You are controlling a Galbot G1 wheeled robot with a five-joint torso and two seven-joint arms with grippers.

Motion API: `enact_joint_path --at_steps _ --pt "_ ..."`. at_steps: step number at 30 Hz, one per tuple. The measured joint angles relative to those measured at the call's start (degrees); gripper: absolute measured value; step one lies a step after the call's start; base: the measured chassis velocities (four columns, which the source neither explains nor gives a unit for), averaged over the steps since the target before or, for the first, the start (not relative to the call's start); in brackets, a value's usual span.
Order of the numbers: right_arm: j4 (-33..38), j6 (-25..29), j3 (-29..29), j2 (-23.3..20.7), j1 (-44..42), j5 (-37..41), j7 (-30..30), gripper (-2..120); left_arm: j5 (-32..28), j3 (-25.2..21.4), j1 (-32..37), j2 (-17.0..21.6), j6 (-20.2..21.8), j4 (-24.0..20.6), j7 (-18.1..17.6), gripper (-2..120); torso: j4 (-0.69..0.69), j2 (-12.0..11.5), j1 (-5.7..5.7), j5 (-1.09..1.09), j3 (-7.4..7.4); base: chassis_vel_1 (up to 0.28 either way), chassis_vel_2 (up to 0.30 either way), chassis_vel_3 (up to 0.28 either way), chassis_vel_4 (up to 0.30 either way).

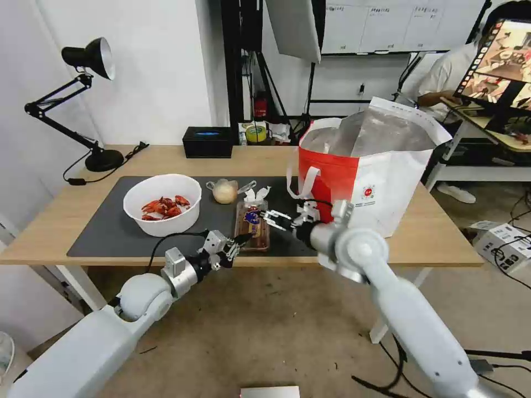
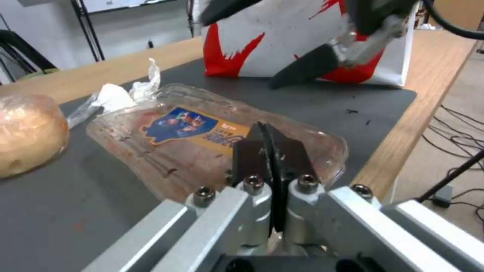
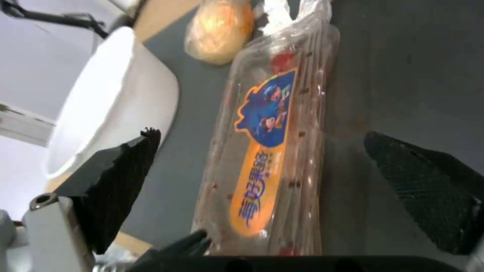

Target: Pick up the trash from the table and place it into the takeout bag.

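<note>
On the surface (image 1: 66,221) lies a mat (image 1: 105,232). The bowl (image 1: 162,204) sits on the mat's left part, with shells (image 1: 164,207) in it. Right of the bowl, toward the back, lies the small bag with a lump (image 1: 225,192), and the tissue (image 1: 255,194) is just beside it. The tray (image 1: 253,224) lies in front of the tissue, near the front edge. The takeout bag (image 1: 381,182) stands to the right. A box (image 1: 208,142) and a lamp (image 1: 83,99) stand behind the mat
</note>
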Motion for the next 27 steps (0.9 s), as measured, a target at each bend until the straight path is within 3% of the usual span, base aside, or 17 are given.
enact_joint_path --at_steps 6,27 --pt "-4.3 -3.0 -1.9 2.6 4.7 1.5 5.6 100 0.6 -0.5 0.5 0.1 -0.3 0.1 1.1 0 -0.01 0.0 0.0 0.0 0.0 0.0 0.0 0.0 0.0" --pt "-11.5 -3.3 -5.1 6.7 8.6 4.9 10.6 100 1.5 -1.3 1.3 0.8 -1.0 0.8 2.8 0 -0.01 0.0 0.0 0.01 0.0 0.0 0.0 0.0 0.0"
